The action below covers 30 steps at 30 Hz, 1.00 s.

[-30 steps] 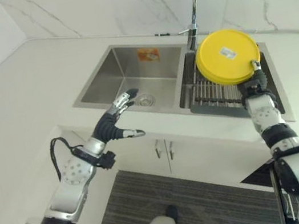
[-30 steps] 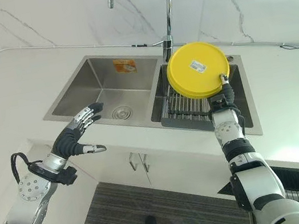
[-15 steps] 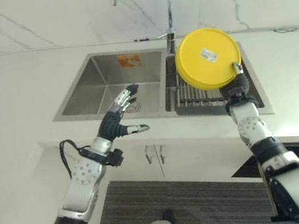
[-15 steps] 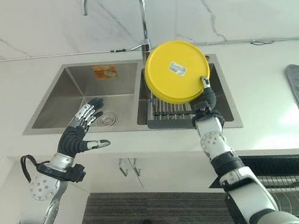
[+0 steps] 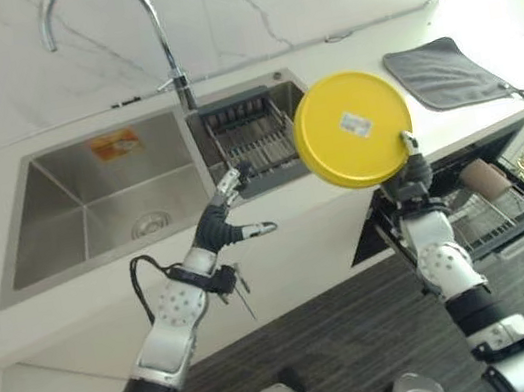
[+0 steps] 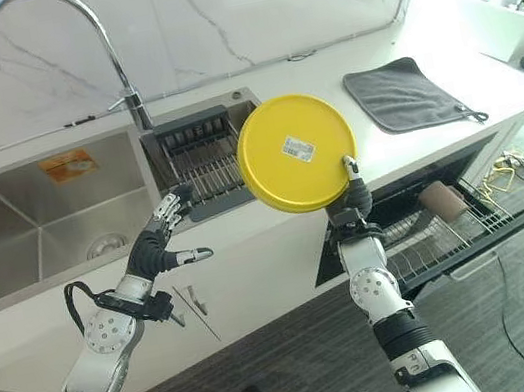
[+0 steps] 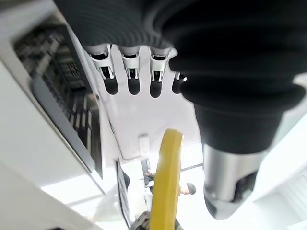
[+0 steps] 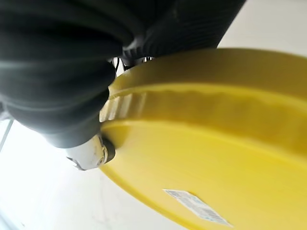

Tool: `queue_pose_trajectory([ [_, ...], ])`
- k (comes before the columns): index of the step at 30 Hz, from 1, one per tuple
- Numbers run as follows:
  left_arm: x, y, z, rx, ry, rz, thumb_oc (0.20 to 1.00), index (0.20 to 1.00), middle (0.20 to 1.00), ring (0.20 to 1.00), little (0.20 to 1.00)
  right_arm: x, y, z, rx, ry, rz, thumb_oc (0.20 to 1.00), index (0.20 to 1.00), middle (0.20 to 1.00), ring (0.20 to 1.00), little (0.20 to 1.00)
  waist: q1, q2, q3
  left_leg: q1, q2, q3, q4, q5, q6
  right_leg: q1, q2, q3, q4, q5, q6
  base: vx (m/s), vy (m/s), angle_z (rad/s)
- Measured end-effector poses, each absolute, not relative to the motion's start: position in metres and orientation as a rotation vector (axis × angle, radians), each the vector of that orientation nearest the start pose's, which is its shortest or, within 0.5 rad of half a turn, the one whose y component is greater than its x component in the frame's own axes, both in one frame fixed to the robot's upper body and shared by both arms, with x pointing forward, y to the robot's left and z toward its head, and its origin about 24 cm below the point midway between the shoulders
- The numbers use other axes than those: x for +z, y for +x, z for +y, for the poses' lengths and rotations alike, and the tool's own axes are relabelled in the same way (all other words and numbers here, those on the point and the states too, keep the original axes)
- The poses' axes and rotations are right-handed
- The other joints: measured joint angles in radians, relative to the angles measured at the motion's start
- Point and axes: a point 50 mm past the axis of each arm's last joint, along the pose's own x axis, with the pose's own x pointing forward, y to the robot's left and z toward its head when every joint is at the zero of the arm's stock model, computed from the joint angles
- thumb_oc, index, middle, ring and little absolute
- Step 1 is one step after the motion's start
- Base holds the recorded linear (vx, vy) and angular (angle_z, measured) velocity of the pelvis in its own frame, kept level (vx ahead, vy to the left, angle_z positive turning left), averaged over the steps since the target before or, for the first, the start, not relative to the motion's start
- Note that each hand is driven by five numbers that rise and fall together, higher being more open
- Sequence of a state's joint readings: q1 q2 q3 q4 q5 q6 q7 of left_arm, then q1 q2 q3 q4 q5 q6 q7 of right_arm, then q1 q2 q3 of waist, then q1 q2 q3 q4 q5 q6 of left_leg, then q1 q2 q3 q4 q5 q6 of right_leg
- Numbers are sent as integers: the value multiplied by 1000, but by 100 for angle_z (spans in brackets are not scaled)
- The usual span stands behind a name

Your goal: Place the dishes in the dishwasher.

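Observation:
A round yellow plate [image 5: 350,130] with a white sticker on its underside stands upright on edge in the air, in front of the counter and above the open dishwasher's lower rack [image 5: 501,211]. My right hand [image 5: 412,172] is shut on the plate's lower right rim, thumb [image 8: 91,151] pressed against the plate [image 8: 216,167]. My left hand [image 5: 221,226] hovers open in front of the counter edge near the sink's drain rack [image 5: 250,141], fingers [image 7: 129,72] straight and holding nothing; past them the plate [image 7: 165,184] shows edge-on.
A steel sink basin [image 5: 90,201] with a tall faucet [image 5: 157,32] lies at left. A grey cloth [image 5: 443,73] lies on the counter at right. A brown cup [image 5: 487,179] rests in the dishwasher rack. Dark floor lies below.
The camera has swung right. My right hand has carried the plate away from the sink's drain rack to the counter front above the open dishwasher. The left hand stays open.

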<state>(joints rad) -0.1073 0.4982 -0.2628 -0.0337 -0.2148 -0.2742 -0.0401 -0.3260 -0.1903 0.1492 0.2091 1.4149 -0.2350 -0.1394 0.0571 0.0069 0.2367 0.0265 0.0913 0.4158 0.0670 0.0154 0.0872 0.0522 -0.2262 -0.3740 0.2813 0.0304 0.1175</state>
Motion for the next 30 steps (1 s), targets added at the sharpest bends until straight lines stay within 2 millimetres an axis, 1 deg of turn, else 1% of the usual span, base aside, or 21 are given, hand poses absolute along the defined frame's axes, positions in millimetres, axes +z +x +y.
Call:
queue_pose_trajectory([
  [1,103,264,170,-307,259,-341,1000,1000,1000,1000,1000,81,314,-158,-36,1195,-75,200,200,200,200,200,17,3,-3,2,20,10,-60,79,-47,121,9,-39,-28,-142,10,-200,-686,-87],
  [2,103,266,171,-269,242,-348,1000,1000,1000,1000,1000,80,314,-155,-16,1177,-75,200,200,200,200,200,18,0,-5,-7,24,-18,-60,112,-79,128,36,-59,-61,-189,4,-184,-752,-155],
  [3,97,257,176,-177,185,-325,1000,1000,1000,1000,1000,73,304,-132,39,1186,-16,200,200,200,200,200,-2,19,-39,2,118,-2,-86,137,-138,118,153,4,-152,-199,-69,-80,-780,-139],
  [4,91,254,167,-189,145,-312,1000,1000,1000,1000,1000,73,299,-139,39,1166,-28,200,200,200,200,200,-41,49,-112,-3,169,-140,-102,185,-174,137,254,14,-201,-189,-113,-95,-662,-110],
  [5,87,254,163,-187,121,-303,1000,1000,1000,1000,1000,72,299,-147,25,1138,-32,200,200,200,200,200,-41,53,-133,-11,167,-155,-99,189,-173,138,265,10,-215,-186,-123,-79,-562,-2],
  [6,73,257,156,-171,99,-255,1000,1000,1000,1000,1000,67,300,-163,-28,1101,-29,200,200,200,200,200,-38,22,-156,-56,149,-243,-45,211,-192,95,248,21,-152,-210,-155,13,-187,-38],
  [7,68,252,164,-161,132,-231,1000,1000,1000,1000,1000,67,302,-161,-24,1102,-21,200,200,200,200,200,-2,-5,-163,-47,110,-245,-6,162,-178,73,232,68,-144,-203,-167,74,-55,-55],
  [8,71,252,172,-151,166,-234,1000,1000,1000,1000,1000,68,303,-158,-13,1103,-20,200,200,200,200,200,-7,-18,-159,-39,65,-245,8,139,-167,66,232,85,-156,-191,-170,118,4,-136],
  [9,66,239,190,-96,192,-217,1000,1000,1000,1000,1000,62,301,-144,3,1122,19,200,200,200,200,200,23,-56,-124,-79,32,-411,142,33,-172,116,225,149,-177,-182,-179,149,77,-94],
  [11,60,233,192,-102,198,-187,1000,1000,1000,1000,1000,62,300,-138,31,1124,20,200,200,200,200,200,35,-22,-112,-149,1,-471,57,28,-193,125,242,168,-209,-176,-190,139,148,-55],
  [12,66,239,188,-114,190,-217,1000,1000,1000,1000,1000,62,300,-142,16,1124,-1,200,200,200,200,200,41,12,-90,-206,11,-468,33,74,-221,139,264,165,-236,-171,-201,115,189,-21],
  [13,74,247,184,-119,182,-257,1000,1000,1000,1000,1000,61,300,-141,23,1112,10,200,200,200,200,200,57,24,-62,-239,20,-451,36,82,-205,146,275,176,-245,-160,-197,156,230,-27],
  [14,78,252,183,-121,187,-271,1000,1000,1000,1000,1000,60,298,-136,41,1106,27,200,200,200,200,200,53,16,-59,-238,20,-435,39,76,-186,149,269,185,-247,-167,-184,145,162,-46],
  [15,85,259,182,-127,197,-303,1000,1000,1000,1000,1000,60,293,-134,70,1108,23,200,200,200,200,200,39,4,-59,-200,3,-420,44,71,-174,152,257,198,-250,-161,-185,225,160,-27],
  [16,92,262,179,-137,217,-336,1000,1000,1000,1000,1000,55,285,-138,65,1109,22,200,200,200,200,200,11,-6,-59,-88,-33,-376,-9,70,-170,171,234,200,-253,-173,-157,255,111,-7],
  [17,93,264,180,-140,235,-337,1000,1000,1000,1000,1000,41,277,-152,-2,1101,41,200,200,200,200,200,-5,-17,-50,51,-53,-371,-153,93,-101,173,218,189,-195,-190,-108,323,172,4],
  [18,90,263,180,-141,237,-324,1000,1000,1000,1000,1000,37,273,-153,-15,1101,54,200,200,200,200,200,-1,-1,-43,86,-44,-376,-153,69,-73,140,203,163,-100,-227,-75,255,173,-5],
  [19,91,262,180,-137,238,-330,1000,1000,1000,1000,1000,38,273,-148,6,1113,56,200,200,200,200,200,6,-3,-47,101,-55,-362,-153,51,-72,128,173,135,-159,-200,-51,183,169,-34],
  [20,93,260,183,-138,256,-339,1000,1000,1000,1000,1000,44,275,-140,49,1134,43,200,200,200,200,200,27,-28,-49,98,-86,-343,-153,43,-69,88,123,139,-197,-141,-46,121,135,-16],
  [27,94,257,182,-154,268,-340,1000,1000,1000,1000,1000,50,276,-131,100,1142,38,200,200,200,200,200,55,-29,-51,96,-118,-349,-152,26,-57,113,99,138,-228,-120,-25,75,162,3],
  [30,92,255,183,-160,277,-331,1000,1000,1000,1000,1000,48,275,-132,98,1151,33,200,200,200,200,200,58,-35,-47,90,-138,-348,-151,10,-36,89,86,140,-183,-121,-20,42,158,-2],
])
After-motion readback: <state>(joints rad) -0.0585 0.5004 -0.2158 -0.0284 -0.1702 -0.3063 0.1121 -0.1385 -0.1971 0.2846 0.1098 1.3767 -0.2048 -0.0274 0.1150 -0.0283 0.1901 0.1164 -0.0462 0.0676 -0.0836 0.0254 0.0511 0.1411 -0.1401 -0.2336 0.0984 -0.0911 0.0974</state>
